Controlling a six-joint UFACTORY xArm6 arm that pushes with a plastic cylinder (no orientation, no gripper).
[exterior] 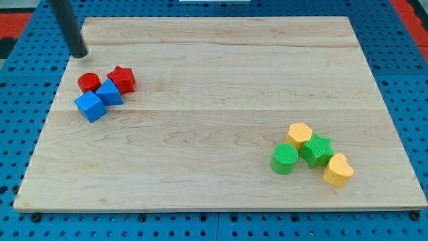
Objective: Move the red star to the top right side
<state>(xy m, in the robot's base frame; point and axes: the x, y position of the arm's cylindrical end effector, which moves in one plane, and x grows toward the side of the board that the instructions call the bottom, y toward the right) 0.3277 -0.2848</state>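
The red star (122,79) lies near the view's left on the wooden board (221,80). It touches a blue triangular block (109,92). A red round block (88,82) sits to their left, and a blue cube (90,107) lies just below. My tip (80,53) rests on the board above and to the left of this cluster, apart from the red round block and the red star.
At the view's lower right lie a yellow hexagonal block (300,134), a green round block (285,158), a green star-like block (317,150) and a yellow heart-shaped block (338,169). A blue pegboard (401,80) surrounds the board.
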